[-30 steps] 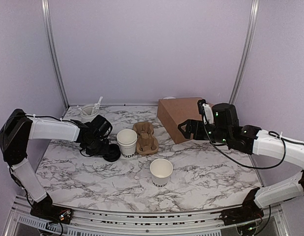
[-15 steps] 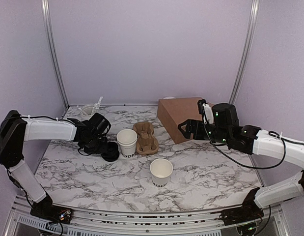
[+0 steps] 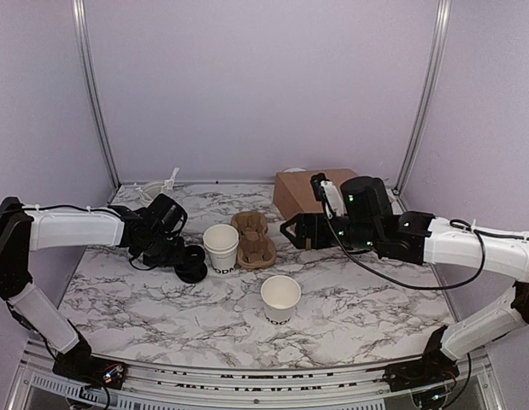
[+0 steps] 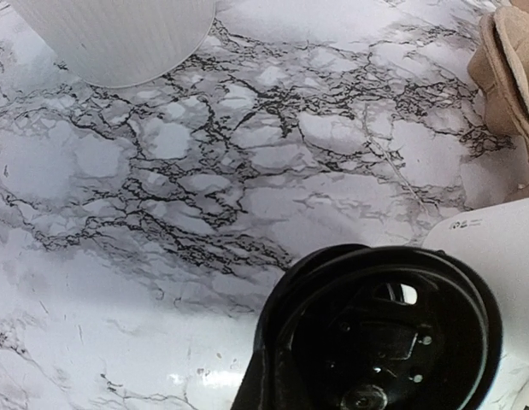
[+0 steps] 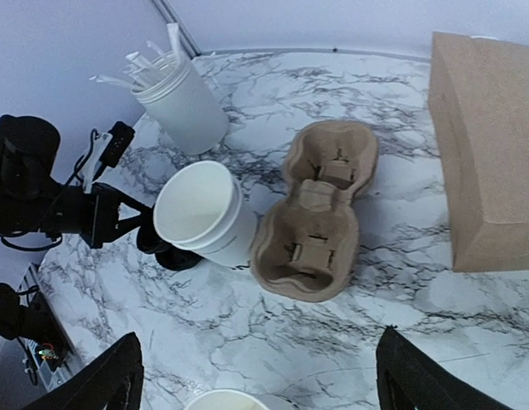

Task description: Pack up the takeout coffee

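A white paper coffee cup (image 3: 221, 248) with dark lettering stands open, without a lid, left of the brown carrier (image 3: 254, 239). A second such cup (image 3: 281, 299) stands open nearer the front. A black lid (image 3: 194, 265) sits low by the table, just left of the first cup. My left gripper (image 3: 179, 254) is at the lid. In the left wrist view one finger (image 4: 262, 386) lies against the rim of the lid (image 4: 384, 333), beside the cup (image 4: 495, 256). My right gripper (image 3: 296, 232) is open and empty above the table (image 5: 260, 342), near the carrier (image 5: 320, 213).
A brown paper bag (image 3: 311, 192) stands at the back right, behind my right gripper. A white tumbler with plastic cutlery (image 3: 157, 195) stands at the back left. Purple walls close the back and sides.
My right gripper has swung left, from in front of the bag to beside the carrier. My left arm has shifted slightly left; the lid stays in about the same spot.
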Robot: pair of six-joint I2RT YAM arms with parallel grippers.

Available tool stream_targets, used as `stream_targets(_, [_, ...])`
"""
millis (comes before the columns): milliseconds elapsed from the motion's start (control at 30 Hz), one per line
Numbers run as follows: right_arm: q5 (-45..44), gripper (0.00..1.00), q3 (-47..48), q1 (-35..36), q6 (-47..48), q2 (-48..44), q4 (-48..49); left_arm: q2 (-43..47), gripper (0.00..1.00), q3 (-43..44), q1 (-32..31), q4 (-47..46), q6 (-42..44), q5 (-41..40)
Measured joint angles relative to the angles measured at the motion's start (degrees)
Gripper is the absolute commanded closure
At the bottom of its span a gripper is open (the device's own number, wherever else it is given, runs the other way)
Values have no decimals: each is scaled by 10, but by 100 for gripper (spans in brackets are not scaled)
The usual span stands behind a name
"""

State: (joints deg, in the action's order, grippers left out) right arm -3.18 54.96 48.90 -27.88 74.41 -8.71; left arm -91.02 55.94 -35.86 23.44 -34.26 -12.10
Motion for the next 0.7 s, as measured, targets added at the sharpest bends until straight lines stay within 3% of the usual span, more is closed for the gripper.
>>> stream_targets(367, [1,15,107,141,-52,163,12,104,100,-120,0,-25,-30,35])
stream_targets(700, [-6,17,181,177,-81,266,12,217,100,-195,-9,-50,-47,91])
